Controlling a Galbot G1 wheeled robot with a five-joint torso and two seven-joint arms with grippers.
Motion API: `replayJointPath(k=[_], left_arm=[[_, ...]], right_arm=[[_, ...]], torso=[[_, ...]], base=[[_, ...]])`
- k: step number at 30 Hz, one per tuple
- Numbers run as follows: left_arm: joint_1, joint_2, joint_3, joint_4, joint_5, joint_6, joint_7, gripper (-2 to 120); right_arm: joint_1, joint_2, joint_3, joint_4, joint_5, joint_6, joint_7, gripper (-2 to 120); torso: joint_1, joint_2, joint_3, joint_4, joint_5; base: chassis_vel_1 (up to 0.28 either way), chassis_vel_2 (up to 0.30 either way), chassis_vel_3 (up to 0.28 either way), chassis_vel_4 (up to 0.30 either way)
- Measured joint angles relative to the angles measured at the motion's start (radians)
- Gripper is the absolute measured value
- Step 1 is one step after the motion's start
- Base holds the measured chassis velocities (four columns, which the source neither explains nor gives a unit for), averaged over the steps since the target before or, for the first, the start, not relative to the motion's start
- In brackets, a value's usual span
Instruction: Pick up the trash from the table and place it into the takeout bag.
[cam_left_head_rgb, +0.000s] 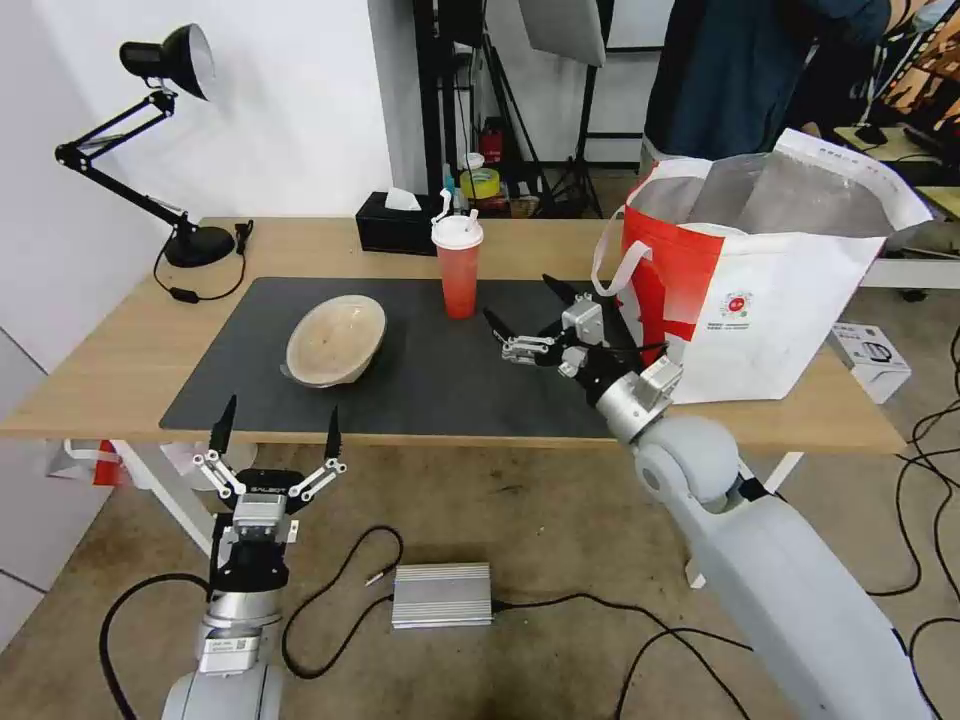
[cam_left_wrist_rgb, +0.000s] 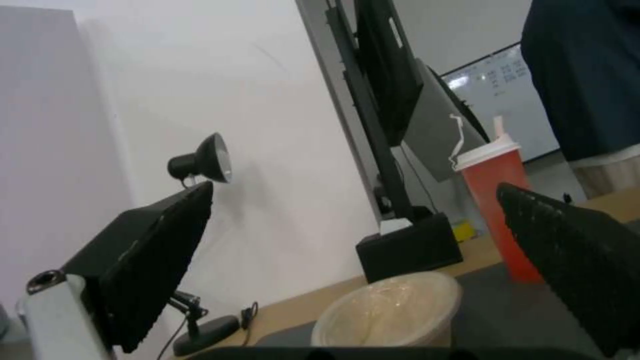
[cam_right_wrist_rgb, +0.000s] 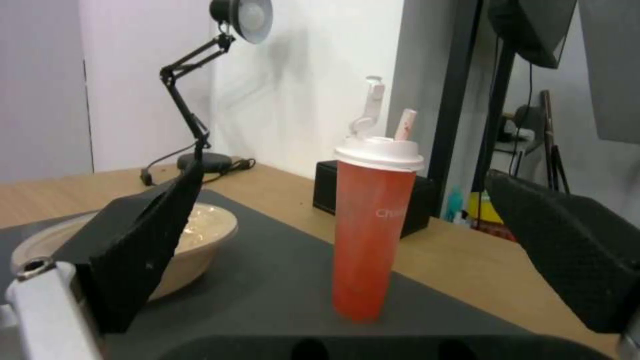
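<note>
Head view, red cup upright, apart from spread right hand

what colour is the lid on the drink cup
White, on a red drink cup; the right wrist view shows it best.

a studio-like lab or test room. behind the light-wood desk stand black light stands with a softbox, and a whiteboard hangs farther back. loose black cables and a silver power supply lie on the bare concrete floor in front of the desk; plain white walls rise behind it.
</note>
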Motion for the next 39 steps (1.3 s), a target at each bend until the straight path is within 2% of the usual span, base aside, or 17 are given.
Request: replayJointPath(k=[39], left_arm=[[-0.016,0.000,-0.013,0.015,-0.002,0.008,-0.003,100]], right_arm=[[0.182,0.087,-0.087,-0.262,-0.035,0.038,0.005,100]], torso=[[0.000,0.000,0.000,0.0000,0.0000]], base=[[0.000,0.000,0.000,0.000]])
